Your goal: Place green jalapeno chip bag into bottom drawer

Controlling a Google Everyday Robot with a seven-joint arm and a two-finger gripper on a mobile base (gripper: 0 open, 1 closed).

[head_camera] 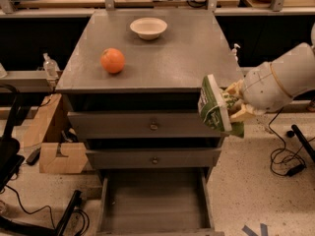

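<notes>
End effector [235,106] clamps the crinkly green jalapeno chip bag [214,109] beside the grey metal cabinet [187,58]; the open grey bottom drawer [152,203] sits lower-left, so releasing here likely misses it.

An orange [112,60] sits on the grey cabinet top [172,63] near its left front. A pale bowl [148,27] stands upright well behind it, near the back edge. Two closed upper drawers [147,126] each carry a small round knob. A cardboard box [58,156] rests on the speckled floor [246,186] to the left, and black cables [284,157] trail to the right. The gripper [235,104] hangs just off the cabinet's right front corner.
</notes>
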